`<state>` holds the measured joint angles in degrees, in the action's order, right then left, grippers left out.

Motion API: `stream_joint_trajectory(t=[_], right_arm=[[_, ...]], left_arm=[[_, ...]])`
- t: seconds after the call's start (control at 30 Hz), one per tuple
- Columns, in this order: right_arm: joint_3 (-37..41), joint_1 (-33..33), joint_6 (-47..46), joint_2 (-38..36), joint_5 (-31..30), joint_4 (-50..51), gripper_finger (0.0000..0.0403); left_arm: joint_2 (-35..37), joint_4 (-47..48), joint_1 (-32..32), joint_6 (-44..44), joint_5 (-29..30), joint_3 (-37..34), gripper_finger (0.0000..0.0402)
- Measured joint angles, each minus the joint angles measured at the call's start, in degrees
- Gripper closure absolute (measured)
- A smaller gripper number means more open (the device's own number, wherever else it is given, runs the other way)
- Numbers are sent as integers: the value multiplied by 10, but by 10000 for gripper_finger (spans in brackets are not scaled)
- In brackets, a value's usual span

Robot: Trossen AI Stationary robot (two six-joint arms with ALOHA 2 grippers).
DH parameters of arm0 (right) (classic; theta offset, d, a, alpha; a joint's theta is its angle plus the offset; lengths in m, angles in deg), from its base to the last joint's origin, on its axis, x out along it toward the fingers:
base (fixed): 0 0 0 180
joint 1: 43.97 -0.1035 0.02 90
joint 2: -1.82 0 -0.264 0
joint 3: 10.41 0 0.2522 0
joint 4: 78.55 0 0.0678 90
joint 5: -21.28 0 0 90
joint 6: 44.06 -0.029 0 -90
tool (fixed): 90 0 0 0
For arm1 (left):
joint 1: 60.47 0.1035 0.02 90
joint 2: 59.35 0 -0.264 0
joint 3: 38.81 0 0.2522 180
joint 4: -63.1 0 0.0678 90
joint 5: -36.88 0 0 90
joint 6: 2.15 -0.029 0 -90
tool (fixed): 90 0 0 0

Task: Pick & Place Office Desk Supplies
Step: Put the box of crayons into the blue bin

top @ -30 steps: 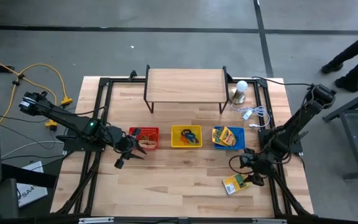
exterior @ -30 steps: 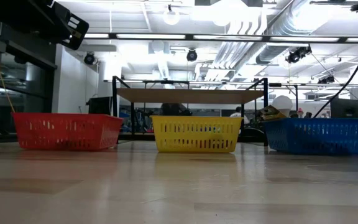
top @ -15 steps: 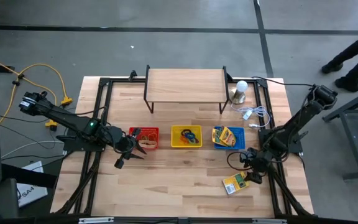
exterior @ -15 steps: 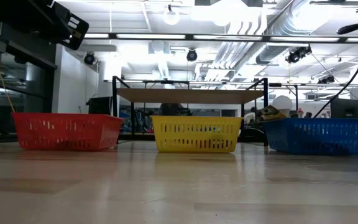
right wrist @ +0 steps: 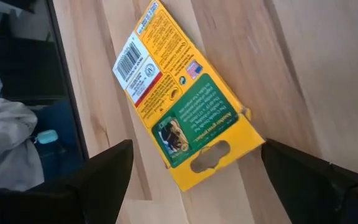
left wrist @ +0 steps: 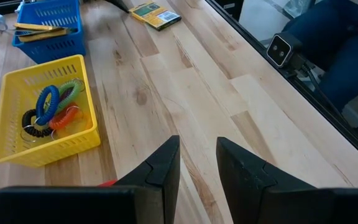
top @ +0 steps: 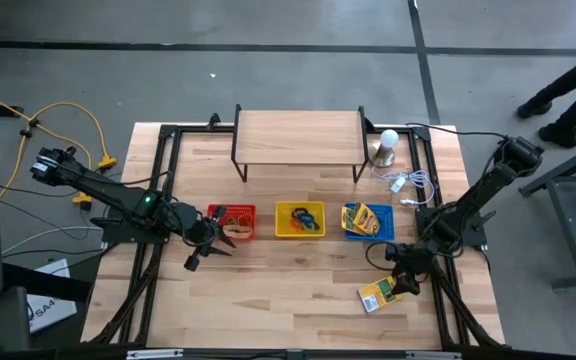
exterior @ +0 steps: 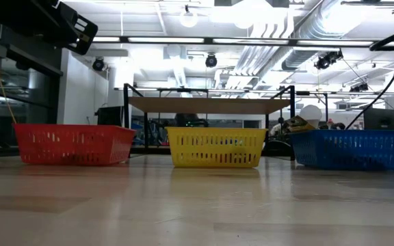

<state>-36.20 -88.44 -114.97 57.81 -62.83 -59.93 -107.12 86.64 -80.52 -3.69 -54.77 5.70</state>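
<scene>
Barcode readable on crayon box (right wrist: 185, 106) near desk's front right edge (text too small); right gripper (right wrist: 191, 171) wide above; left gripper (left wrist: 197, 163) narrowly parted, empty.

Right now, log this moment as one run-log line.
right gripper: open, above crayon box lying on table | left gripper: empty, beside red basket | blue basket: holds crayon boxes

3 baskets in a row: red basket (top: 231, 221), yellow basket (top: 299, 220), blue basket (top: 368, 221); 1 crayon box (top: 377, 296) loose on table (top: 288, 290), at least 1 more in blue; coiled rings (left wrist: 51, 112) in yellow, roughly 4, hard to separate; 1 shelf (top: 297, 137); 1 bulb (top: 386, 146); 2 arms
</scene>
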Motion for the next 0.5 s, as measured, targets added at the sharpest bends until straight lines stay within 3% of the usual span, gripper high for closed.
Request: stream_joint_trajectory(t=[0.5], right_arm=[[2,-3,-17,2,4,-42,58]], left_arm=[[0,0,0,0,0,0,302]])
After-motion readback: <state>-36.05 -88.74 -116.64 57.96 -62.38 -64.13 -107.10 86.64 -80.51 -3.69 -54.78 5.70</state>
